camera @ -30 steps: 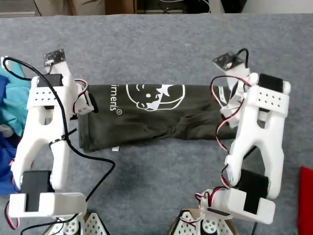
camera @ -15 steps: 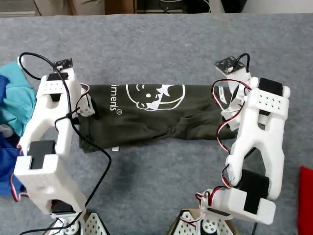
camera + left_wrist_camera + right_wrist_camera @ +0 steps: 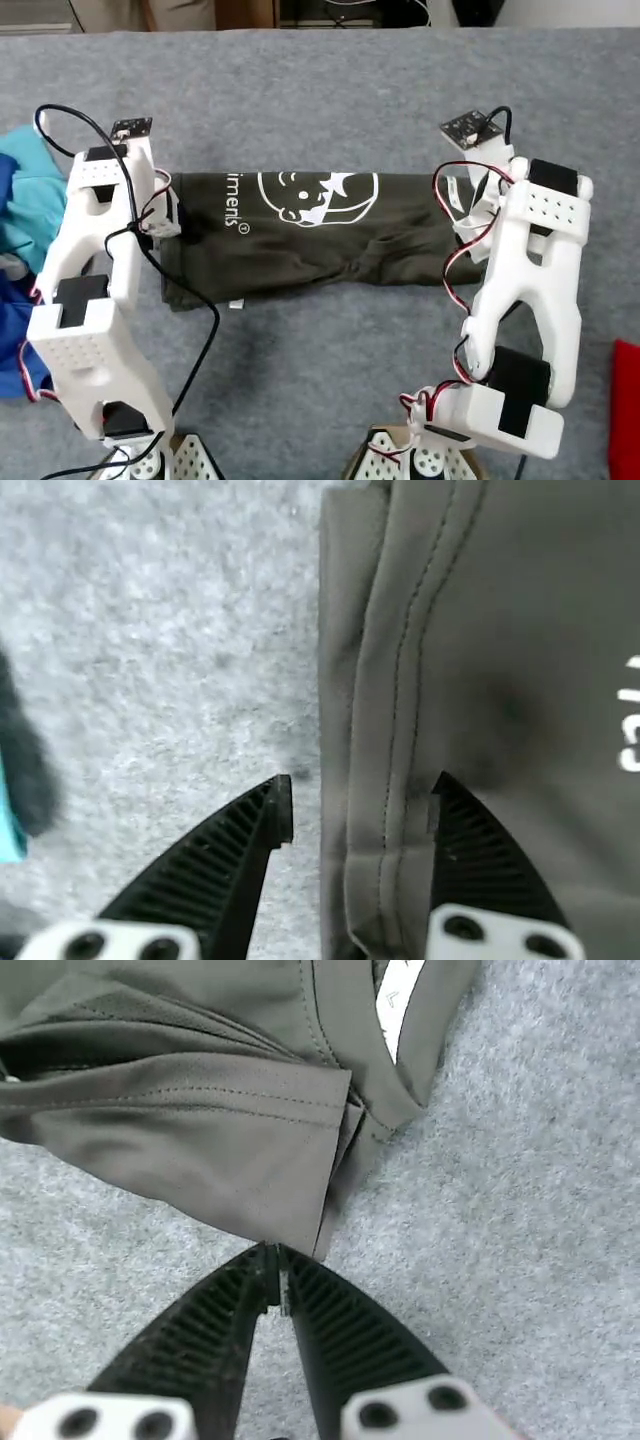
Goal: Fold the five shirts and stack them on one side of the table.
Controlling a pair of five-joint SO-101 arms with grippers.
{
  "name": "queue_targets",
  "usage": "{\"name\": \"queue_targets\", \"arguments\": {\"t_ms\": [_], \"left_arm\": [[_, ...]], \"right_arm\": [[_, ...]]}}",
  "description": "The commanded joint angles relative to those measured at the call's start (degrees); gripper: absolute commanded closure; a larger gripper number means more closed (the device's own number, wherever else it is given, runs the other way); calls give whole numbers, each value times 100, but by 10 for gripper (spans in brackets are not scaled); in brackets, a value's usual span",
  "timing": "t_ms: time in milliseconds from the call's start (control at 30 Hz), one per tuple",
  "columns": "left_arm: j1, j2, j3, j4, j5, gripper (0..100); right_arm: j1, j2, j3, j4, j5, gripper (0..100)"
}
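We see one dark green shirt (image 3: 310, 235) lying across the middle of the grey table (image 3: 330, 90), already folded into a long narrow strip that runs from 9 o'clock to 3 o'clock, its white print facing up. We judge this shirt about halfway folded: the lengthwise fold is made, but the strip has not yet been doubled end to end, and its 6 o'clock edge looks rumpled.

The left gripper (image 3: 362, 800) sits at the strip's 9 o'clock end with its pincer apart. One tip is over bare table and the other over the cloth, so the stitched hem lies between them. The right gripper (image 3: 277, 1260) is at the 3 o'clock end, its pincer together, with the tips just beside the corner of the cloth and, as far as we can tell, gripping nothing.

At the table's 9 o'clock edge we see a loose teal cloth (image 3: 35, 200) and a blue cloth (image 3: 15, 330), and a red cloth (image 3: 627, 400) at 4 o'clock. We see no neat stack, so most of the task remains.
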Motion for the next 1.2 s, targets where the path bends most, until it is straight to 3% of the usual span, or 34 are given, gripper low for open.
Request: {"name": "queue_targets", "arguments": {"t_ms": [0,167,533,900,1000,1167], "left_arm": [[-62,22,-211,-79,-132,768],[18,532,-369,-70,-114,771],[62,1516,-1512,879,-123,984],[-316,1771,-3552,1978,-123,981],[-308,1780,-4325,2505,-255,981],[123,1780,-5134,3059,-466,981]], "right_arm": [[48,-321,-4,-62,44,993],[57,-347,-4,-62,62,993],[84,-347,4,-62,70,993],[84,-347,-4,-316,62,993],[84,-330,4,-659,70,992],[84,-286,48,-2251,-141,992]]}}
